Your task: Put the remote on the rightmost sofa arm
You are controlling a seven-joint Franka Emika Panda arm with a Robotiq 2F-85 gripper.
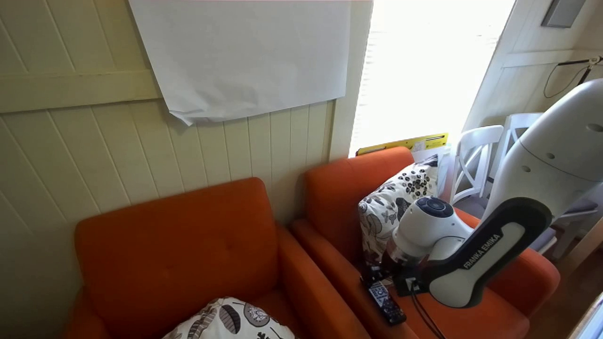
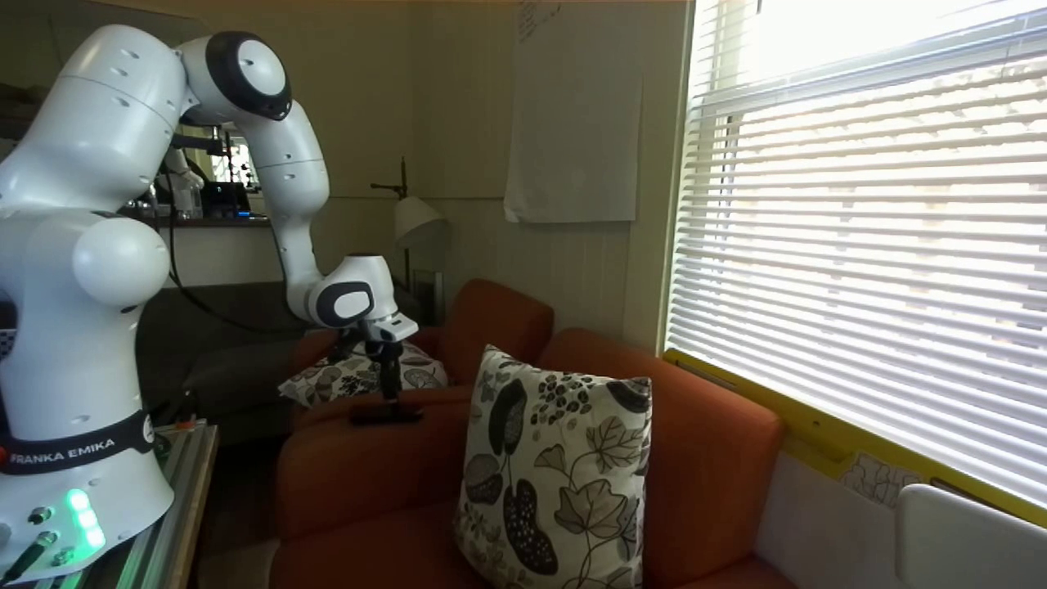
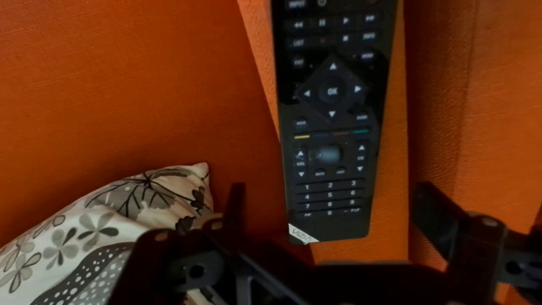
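The remote (image 1: 387,302) is slim and black with pale buttons. It lies lengthwise on an orange armrest (image 2: 368,458) of the cushioned armchair, slightly over its seat-side edge in the wrist view (image 3: 332,127). It also shows as a dark bar in an exterior view (image 2: 386,415). My gripper (image 3: 330,205) is open just above the remote. Its fingers stand on either side of the remote's labelled end, with gaps to both sides. The gripper also shows in both exterior views (image 1: 375,275) (image 2: 391,393). The rightmost sofa arm (image 1: 534,275) is plain orange, partly hidden behind the robot arm.
A white leaf-patterned cushion (image 2: 556,466) stands on the same armchair's seat and shows in the wrist view (image 3: 106,220). A second orange armchair (image 1: 188,240) with a similar cushion (image 1: 231,320) stands alongside. White chairs (image 1: 476,155) and a window (image 2: 859,245) are beyond.
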